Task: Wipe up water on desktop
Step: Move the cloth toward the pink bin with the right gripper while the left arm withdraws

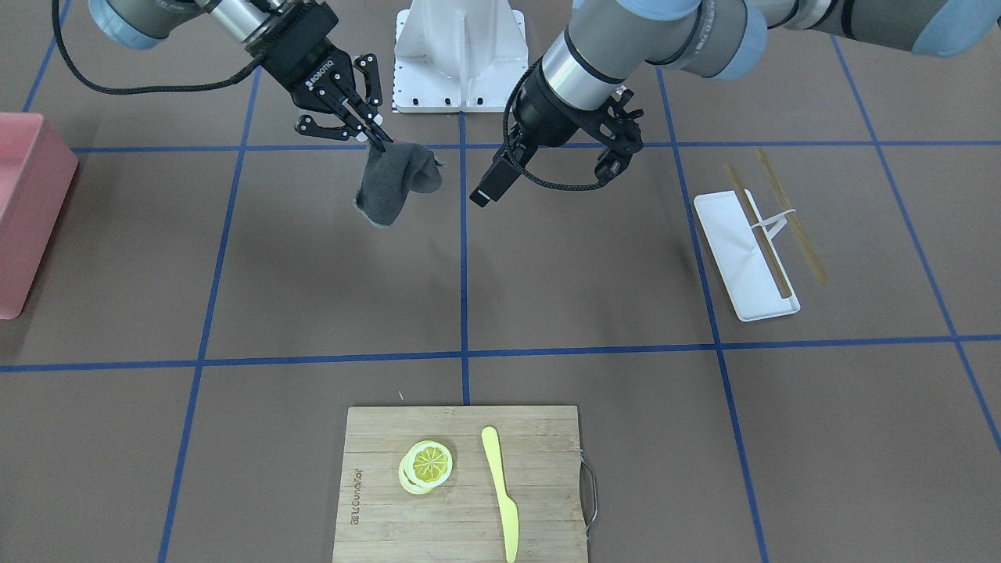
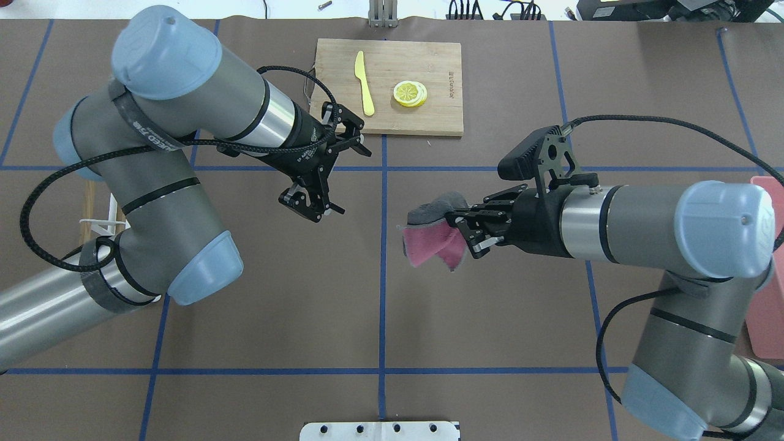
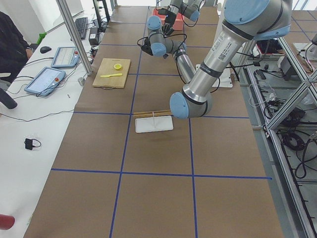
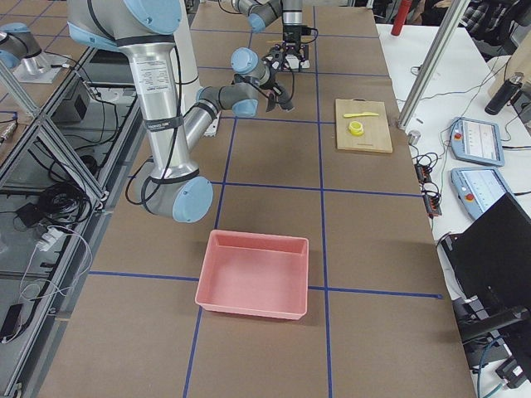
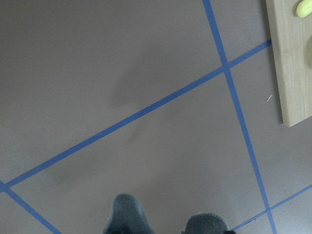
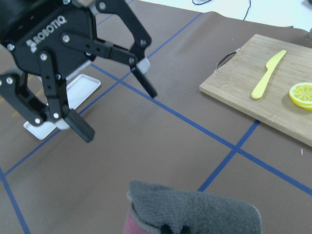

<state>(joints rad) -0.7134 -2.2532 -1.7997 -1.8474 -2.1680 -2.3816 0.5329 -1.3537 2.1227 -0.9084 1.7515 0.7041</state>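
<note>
The desktop (image 1: 586, 258) is matte brown with blue tape lines; I cannot make out any water on it. My right gripper (image 1: 377, 141) is shut on a grey and pink cloth (image 1: 395, 184) and holds it hanging above the desktop near the middle tape line. The cloth shows pink and grey in the overhead view (image 2: 432, 245) and at the bottom of the right wrist view (image 6: 195, 209). My left gripper (image 2: 354, 180) is open and empty, above the desktop, a short way across the middle line from the cloth. It also shows open in the right wrist view (image 6: 117, 109).
A bamboo cutting board (image 1: 461, 524) with lemon slices (image 1: 426, 465) and a yellow knife (image 1: 500, 493) lies at the far edge. A white tray (image 1: 747, 254) with chopsticks (image 1: 790, 219) lies on my left side. A pink bin (image 1: 27, 211) stands on my right side.
</note>
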